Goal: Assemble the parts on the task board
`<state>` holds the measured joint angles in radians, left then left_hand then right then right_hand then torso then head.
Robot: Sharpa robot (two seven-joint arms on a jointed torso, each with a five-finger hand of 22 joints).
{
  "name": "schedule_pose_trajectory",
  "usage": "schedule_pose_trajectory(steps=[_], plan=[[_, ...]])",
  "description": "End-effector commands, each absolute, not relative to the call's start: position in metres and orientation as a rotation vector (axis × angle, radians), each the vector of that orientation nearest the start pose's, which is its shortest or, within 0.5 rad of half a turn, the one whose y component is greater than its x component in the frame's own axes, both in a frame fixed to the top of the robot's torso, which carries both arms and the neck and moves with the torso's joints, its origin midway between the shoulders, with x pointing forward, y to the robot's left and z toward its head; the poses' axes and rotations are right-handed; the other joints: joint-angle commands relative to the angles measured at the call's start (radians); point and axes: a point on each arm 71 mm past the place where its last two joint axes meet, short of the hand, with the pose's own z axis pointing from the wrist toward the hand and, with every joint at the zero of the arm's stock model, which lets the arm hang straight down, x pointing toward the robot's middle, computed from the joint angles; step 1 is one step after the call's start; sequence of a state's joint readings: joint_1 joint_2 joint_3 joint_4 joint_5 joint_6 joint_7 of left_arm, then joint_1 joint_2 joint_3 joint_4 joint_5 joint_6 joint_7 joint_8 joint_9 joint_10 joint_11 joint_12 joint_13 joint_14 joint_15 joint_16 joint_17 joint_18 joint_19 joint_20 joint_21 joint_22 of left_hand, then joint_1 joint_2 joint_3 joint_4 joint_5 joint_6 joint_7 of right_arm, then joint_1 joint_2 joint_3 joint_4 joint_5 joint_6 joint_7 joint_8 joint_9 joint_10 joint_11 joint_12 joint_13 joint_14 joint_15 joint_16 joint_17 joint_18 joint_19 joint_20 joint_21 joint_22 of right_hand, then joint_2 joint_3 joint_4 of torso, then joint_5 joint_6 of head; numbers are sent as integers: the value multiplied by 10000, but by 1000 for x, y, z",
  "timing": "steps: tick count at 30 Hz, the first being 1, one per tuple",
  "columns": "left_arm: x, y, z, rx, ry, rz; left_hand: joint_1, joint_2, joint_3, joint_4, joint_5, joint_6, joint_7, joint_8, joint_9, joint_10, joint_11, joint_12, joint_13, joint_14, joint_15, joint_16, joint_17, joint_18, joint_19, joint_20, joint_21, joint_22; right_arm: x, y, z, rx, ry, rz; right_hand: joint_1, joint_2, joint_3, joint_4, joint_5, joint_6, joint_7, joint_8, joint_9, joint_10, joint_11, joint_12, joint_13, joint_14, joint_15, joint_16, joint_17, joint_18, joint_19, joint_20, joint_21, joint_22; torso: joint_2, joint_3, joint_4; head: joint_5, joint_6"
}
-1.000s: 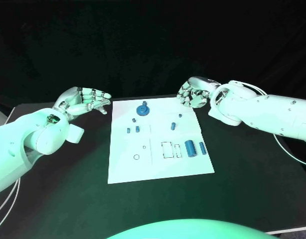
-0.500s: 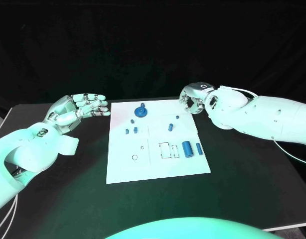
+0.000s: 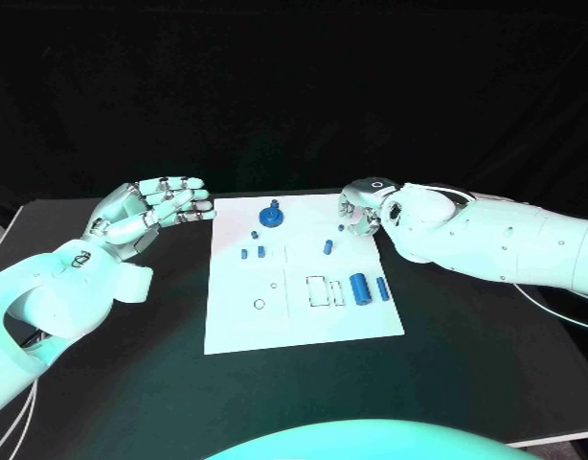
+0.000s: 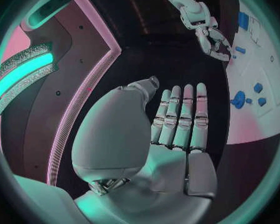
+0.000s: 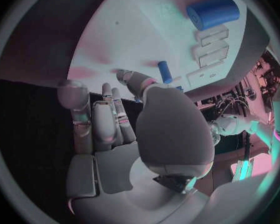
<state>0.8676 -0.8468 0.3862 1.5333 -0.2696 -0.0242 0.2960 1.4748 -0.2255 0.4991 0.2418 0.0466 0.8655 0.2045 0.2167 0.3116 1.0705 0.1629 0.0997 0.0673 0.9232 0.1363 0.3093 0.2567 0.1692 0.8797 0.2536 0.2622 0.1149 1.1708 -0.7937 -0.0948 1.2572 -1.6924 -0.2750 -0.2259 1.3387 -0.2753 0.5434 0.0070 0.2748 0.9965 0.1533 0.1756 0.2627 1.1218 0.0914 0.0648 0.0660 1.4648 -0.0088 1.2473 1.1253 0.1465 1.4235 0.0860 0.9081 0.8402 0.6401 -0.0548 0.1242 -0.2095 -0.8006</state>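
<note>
Right hand [image 3: 363,206] has dropped to the board's [image 3: 301,321] 1 o'clock edge, probably empty, ready to pick; left hand [image 3: 149,211] waits spread, empty.

my head camera looks down from above on the flat white rectangular task board [image 3: 305,273], both hands at its far corners. the left wrist camera sits close behind the silver many-fingered left hand [image 4: 177,129], facing past its fingertips to that board [image 4: 264,79]. the right wrist camera sits behind the silver right hand [image 5: 124,134], the board [image 5: 140,35] just beyond.
</note>
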Motion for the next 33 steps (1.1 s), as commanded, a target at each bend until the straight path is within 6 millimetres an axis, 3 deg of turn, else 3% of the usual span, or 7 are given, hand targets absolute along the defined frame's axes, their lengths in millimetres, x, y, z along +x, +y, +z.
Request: schedule_pose_trajectory(steps=[1,2,9,17,24,27,33], plan=[[474,212,-179,-9942,14267,-18127,74,-4,-106,-6,43,-87,172,-89,-47,-150,90,-92,-5,129,-3,-84,35,156,145,-21,-60,-48,518,-262,-239,-2544,17411,2025,105,66,-17,64,3,-2,64,-33,16,14,45,36,12,429,87,75,27,-146,76,0,84,42,25,-5,-7,40,20],[474,211,-179,-9946,14269,-18128,80,1,-114,-7,43,-97,181,-96,-52,-159,96,-95,-4,136,1,-99,37,156,166,-24,-67,-55,518,-260,-240,-2545,17396,2092,124,82,12,84,73,8,82,-39,22,51,53,47,14,428,93,120,51,-151,85,5,118,77,47,22,-23,66,46],[471,210,-179,-9955,14266,-18137,95,36,-123,-4,44,-74,199,-87,-54,-142,102,-79,8,174,0,-124,50,156,222,-32,-83,-73,518,-254,-248,-2569,17581,2233,163,56,30,86,125,-11,97,-66,22,-16,72,7,-3,403,110,117,-3,-123,46,16,-22,-76,17,4,23,58,-17],[472,212,-180,-10039,14226,-18006,91,50,-144,8,43,-52,214,-78,-57,-123,106,-62,17,227,-6,-138,68,156,278,-42,-96,-89,518,-250,-255,-2401,17552,2444,183,136,106,151,272,24,128,-74,37,-28,94,12,-5,376,118,157,-19,-110,27,29,-61,-114,36,30,20,87,-35],[472,213,-180,-10083,14274,-17943,84,70,-157,24,43,-33,222,-70,-58,-110,107,-48,23,265,-10,-149,82,156,318,-49,-109,-102,518,-248,-256,-2260,17555,2637,263,397,401,248,460,309,50,63,148,248,23,93,20,337,72,255,-40,-96,12,10,-23,-64,60,44,-11,101,-54],[472,214,-181,-10097,14305,-17915,84,70,-157,24,43,-33,222,-70,-58,-110,107,-48,23,265,-10,-149,82,156,318,-49,-109,-102,518,-249,-256,-2243,17588,2573,380,521,870,228,-305,502,-27,190,272,564,-63,118,29,322,0,360,-46,-115,24,-49,125,104,66,56,-11,90,-67],[473,215,-182,-10110,14367,-17870,81,81,-164,34,43,-20,224,-65,-59,-101,105,-39,27,287,-13,-156,91,155,339,-54,-118,-111,518,-251,-255,-2258,17512,2322,496,747,1170,138,-376,811,-130,431,456,1038,-197,233,92,329,-104,474,-8,-151,80,-120,390,397,66,47,-3,63,-93]])
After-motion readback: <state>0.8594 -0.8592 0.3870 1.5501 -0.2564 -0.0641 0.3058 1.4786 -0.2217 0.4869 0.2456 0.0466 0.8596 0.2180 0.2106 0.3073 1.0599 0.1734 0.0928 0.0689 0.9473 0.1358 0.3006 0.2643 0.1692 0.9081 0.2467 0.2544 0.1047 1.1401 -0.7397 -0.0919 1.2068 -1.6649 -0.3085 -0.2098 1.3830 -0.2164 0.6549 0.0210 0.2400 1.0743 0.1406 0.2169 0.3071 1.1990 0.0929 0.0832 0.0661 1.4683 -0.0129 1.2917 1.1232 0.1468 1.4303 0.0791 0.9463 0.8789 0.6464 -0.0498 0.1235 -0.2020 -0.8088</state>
